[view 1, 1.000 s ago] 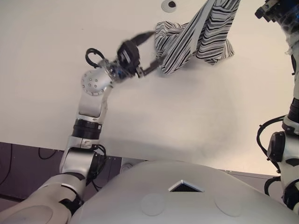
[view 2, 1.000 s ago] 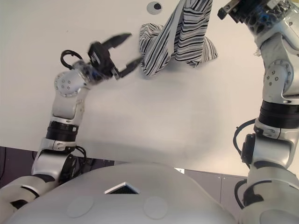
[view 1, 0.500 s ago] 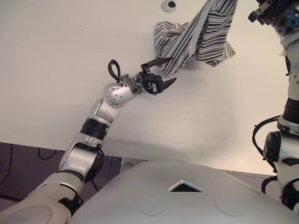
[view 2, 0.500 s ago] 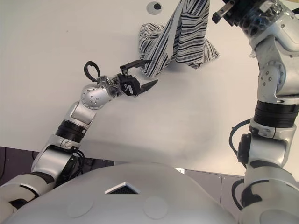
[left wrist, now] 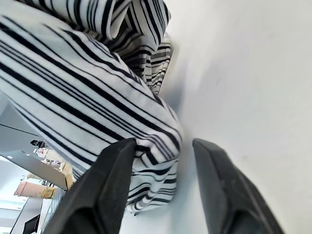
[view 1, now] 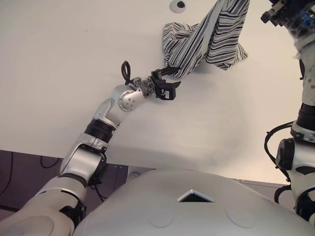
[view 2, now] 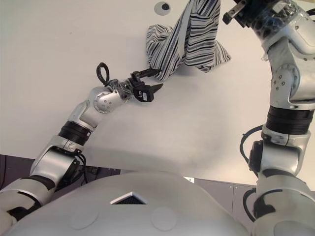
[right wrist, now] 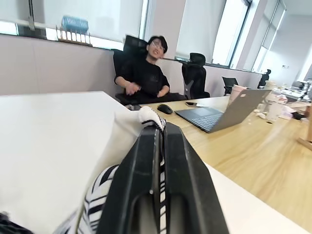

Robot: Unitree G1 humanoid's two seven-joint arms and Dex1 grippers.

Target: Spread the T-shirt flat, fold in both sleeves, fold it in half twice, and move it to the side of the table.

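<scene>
Left wrist view puts my left end effector (left wrist: 165,146) spread wide, one finger on each side of a rounded fold of the T-shirt (view 1: 206,42), not yet gripping. My right end effector (right wrist: 158,134) is raised at the far right and clamped on a small bit of the cloth near its fingertips.

I judge the main risk to be closing my left on that thick fold. It looks like several layers, so I would drag a lump instead of opening an edge. Pulling hard could also slide the thin pinch out of my right. My lower left finger sits close to the tabletop (view 1: 74,59) and may scrape it.

White with black stripes, the T-shirt hangs twisted from my right, and its lower part is bunched on the tabletop, far and right of centre.
</scene>
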